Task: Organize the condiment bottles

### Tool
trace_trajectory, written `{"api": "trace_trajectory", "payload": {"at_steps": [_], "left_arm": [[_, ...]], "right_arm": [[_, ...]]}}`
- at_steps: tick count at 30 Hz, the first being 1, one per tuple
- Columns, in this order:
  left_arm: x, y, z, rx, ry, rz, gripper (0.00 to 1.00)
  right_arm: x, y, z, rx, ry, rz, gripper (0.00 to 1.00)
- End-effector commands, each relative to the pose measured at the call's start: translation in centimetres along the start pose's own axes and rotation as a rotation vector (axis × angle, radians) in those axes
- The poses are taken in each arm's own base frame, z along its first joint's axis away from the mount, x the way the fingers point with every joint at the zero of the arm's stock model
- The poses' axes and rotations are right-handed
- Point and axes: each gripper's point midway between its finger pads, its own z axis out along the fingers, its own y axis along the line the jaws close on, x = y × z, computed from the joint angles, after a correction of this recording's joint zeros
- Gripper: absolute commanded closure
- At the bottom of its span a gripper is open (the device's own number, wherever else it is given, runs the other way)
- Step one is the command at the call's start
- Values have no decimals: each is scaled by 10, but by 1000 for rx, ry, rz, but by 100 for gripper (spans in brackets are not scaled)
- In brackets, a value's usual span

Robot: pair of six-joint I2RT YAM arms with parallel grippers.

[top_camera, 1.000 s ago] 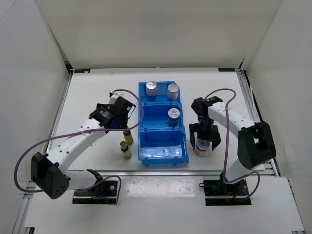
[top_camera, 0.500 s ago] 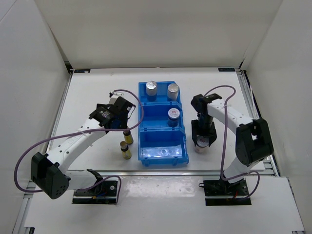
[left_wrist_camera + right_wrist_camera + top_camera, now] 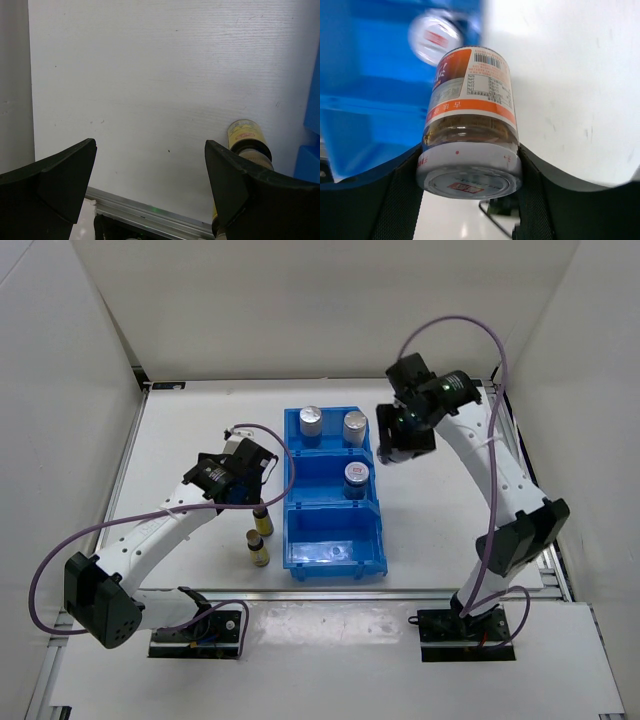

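My right gripper (image 3: pixel 470 172) is shut on a squat silver-lidded jar (image 3: pixel 470 125) with an orange-red label, held in the air. In the top view the right gripper (image 3: pixel 404 435) hangs just right of the blue bin (image 3: pixel 292 502), and the jar is hidden under it. Two tall white silver-capped bottles (image 3: pixel 311 420) (image 3: pixel 355 426) stand in the bin's far compartment. A second squat jar (image 3: pixel 357 477) sits in the middle one. Two slim yellow-brown bottles (image 3: pixel 262 520) (image 3: pixel 259 548) stand on the table left of the bin. My left gripper (image 3: pixel 243 490) is open above them, with one bottle (image 3: pixel 247 139) beside its right finger.
The bin's near compartment (image 3: pixel 335 545) holds no bottle. White walls enclose the table on three sides. A metal rail (image 3: pixel 130 470) runs along the table's left edge. Purple cables loop off both arms.
My right gripper closed on the squat jar at the table's front right, then lifted it up and back to beside the bin's far end. The left arm has not moved.
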Motion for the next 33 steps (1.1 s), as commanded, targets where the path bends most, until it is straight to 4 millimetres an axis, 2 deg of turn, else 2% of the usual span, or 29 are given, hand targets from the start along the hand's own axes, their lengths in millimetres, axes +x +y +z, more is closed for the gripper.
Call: {"api": "trace_trajectory", "payload": {"at_steps": [1, 2, 3, 4, 5, 7, 8, 10, 12, 15, 21, 23, 26, 32, 33], "left_arm": [[-2, 3, -3, -10, -20, -21, 0], [-2, 3, -3, -10, -20, -21, 0], [-2, 3, -3, -10, -20, -21, 0], [-2, 3, -3, -10, -20, -21, 0], [-3, 5, -3, -18, -24, -21, 0], [-3, 5, -3, -18, -24, -21, 0], [-3, 5, -3, -18, -24, -21, 0], [-3, 5, -3, -18, -24, -21, 0], [-4, 4, -4, -22, -31, -14, 0], [-4, 4, -4, -22, -31, -14, 0], [-5, 6, -5, -19, -38, -20, 0], [-4, 3, -6, -13, -41, -14, 0], [-5, 4, -8, -11, -47, -20, 0], [-3, 4, -9, -5, -49, -4, 0], [-3, 2, -10, 1, -52, 2, 0]], "right_arm": [[-1, 30, -26, -50, 5, -172, 100], [-6, 43, -17, -61, 22, -205, 100], [-23, 57, -31, -97, -51, -232, 100], [-20, 75, -32, -137, -44, -280, 100], [-22, 87, -21, -153, -24, -318, 100], [-22, 110, -19, -219, -23, -342, 100], [-21, 121, -6, -233, 6, -353, 100], [-19, 135, 4, -260, 26, -394, 100], [-13, 138, 16, -266, 70, -408, 100], [-11, 128, 33, -269, 130, -373, 100], [1, 136, 73, -290, 247, -378, 100], [-1, 142, 72, -297, 235, -387, 100], [-4, 145, 87, -284, 242, -388, 100], [5, 148, 116, -228, 296, -388, 100], [7, 148, 121, -223, 307, -388, 94]]}}
